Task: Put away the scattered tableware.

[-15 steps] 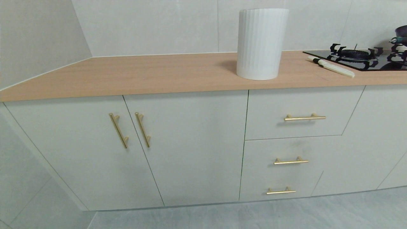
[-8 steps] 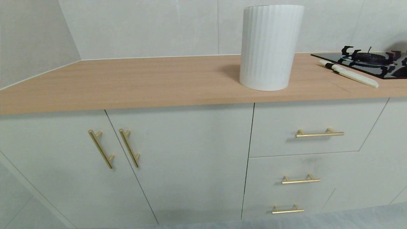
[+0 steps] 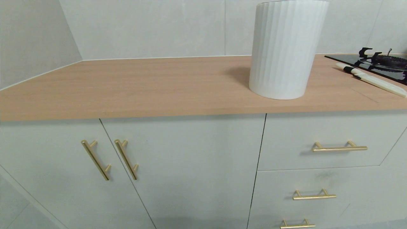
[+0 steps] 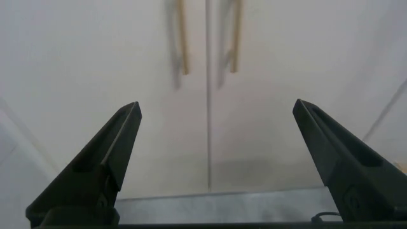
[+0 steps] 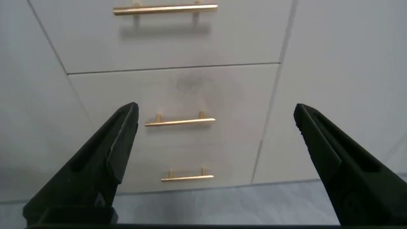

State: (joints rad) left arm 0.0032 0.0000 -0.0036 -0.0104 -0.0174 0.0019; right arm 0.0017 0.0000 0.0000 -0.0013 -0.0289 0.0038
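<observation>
Head view: white knife point(image 3: 370, 79) lies flat at desk's point(image 3: 143, 86) right end, handle just beside black hob point(image 3: 381, 60). White ribbed canister point(image 3: 286, 51) stands upright near desk's front edge, well apart from knife.

Left wrist view: left claw point(image 4: 216, 105) released, fingers spread wide, gripping nothing; faces double cupboard doors with two vertical brass handles point(image 4: 183, 38).

Right wrist view: right claw point(image 5: 215, 107) released, equally wide, gripping nothing; faces drawer fronts with horizontal brass handles point(image 5: 180, 121).

Container point(image 3: 284, 47) on the countertop point(image 3: 143, 86), knife point(image 3: 372, 81) to its right beside the hob point(image 3: 375, 63), drawers point(image 3: 318, 133) below
</observation>
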